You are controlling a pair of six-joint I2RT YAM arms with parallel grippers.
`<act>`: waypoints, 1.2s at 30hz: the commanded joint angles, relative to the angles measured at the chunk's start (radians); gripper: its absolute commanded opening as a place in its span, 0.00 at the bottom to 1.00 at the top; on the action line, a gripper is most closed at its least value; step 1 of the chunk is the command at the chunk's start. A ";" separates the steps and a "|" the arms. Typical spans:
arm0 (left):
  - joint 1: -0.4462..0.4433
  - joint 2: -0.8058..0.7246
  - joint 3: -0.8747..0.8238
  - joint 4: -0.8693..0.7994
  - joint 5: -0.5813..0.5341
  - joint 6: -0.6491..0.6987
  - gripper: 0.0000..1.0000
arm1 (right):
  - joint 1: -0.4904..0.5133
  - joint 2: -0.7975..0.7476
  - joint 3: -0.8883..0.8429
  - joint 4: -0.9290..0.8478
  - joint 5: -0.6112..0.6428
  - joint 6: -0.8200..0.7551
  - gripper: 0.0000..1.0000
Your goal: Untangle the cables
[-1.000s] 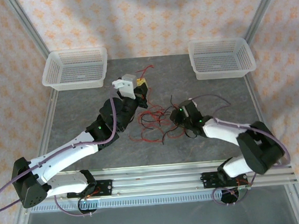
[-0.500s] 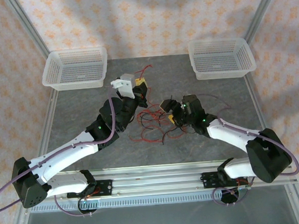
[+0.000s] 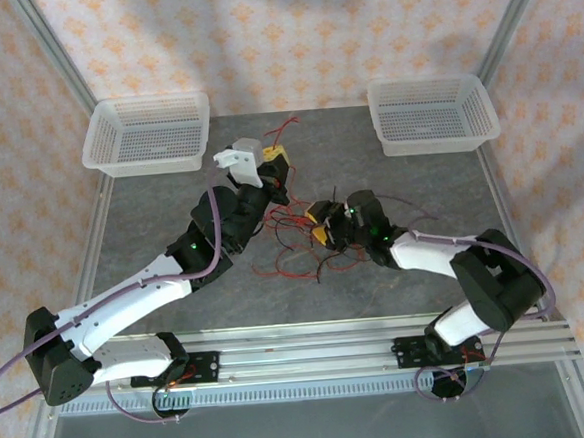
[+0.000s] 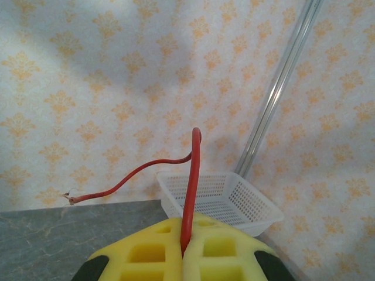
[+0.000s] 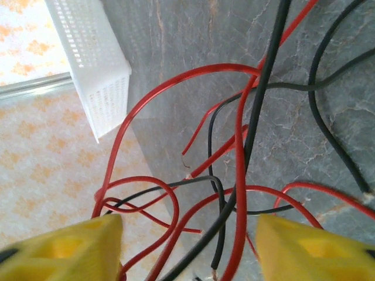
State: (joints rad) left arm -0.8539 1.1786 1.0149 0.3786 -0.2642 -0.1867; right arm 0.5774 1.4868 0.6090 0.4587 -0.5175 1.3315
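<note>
Two arms meet over the middle of the grey table (image 3: pixel 161 203), where the cables (image 3: pixel 292 247), a loose tangle of thin red and black wires, lie between them. The left gripper (image 4: pixel 183 257) is closed, its yellow pads pressed together on one red cable (image 4: pixel 191 187). That cable rises straight out of the pads, bends over at the top and trails off to the left to a bare end in the air. In the top view this gripper is at the far left edge of the tangle. The right gripper (image 5: pixel 187 249) has its jaws apart at the right side of the tangle. Several red and black strands cross the gap between them, but it grips none. The left basket (image 3: pixel 146 139) and the right basket (image 3: pixel 430 117), both white, stand at the far corners, well apart from the wires.
</note>
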 commanded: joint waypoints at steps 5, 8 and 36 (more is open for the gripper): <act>0.001 -0.021 0.046 0.040 0.038 -0.020 0.00 | 0.009 0.064 0.022 0.067 0.029 0.000 0.03; 0.002 -0.021 0.070 0.030 0.042 -0.011 0.00 | 0.009 0.092 0.014 0.063 0.045 -0.023 0.00; 0.005 -0.023 0.416 -0.095 -0.206 0.343 0.00 | -0.002 0.157 0.090 -0.311 0.442 -0.462 0.00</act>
State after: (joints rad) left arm -0.8536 1.1824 1.3895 0.2916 -0.3775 0.0551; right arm 0.5922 1.6714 0.6746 0.2565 -0.2058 0.9463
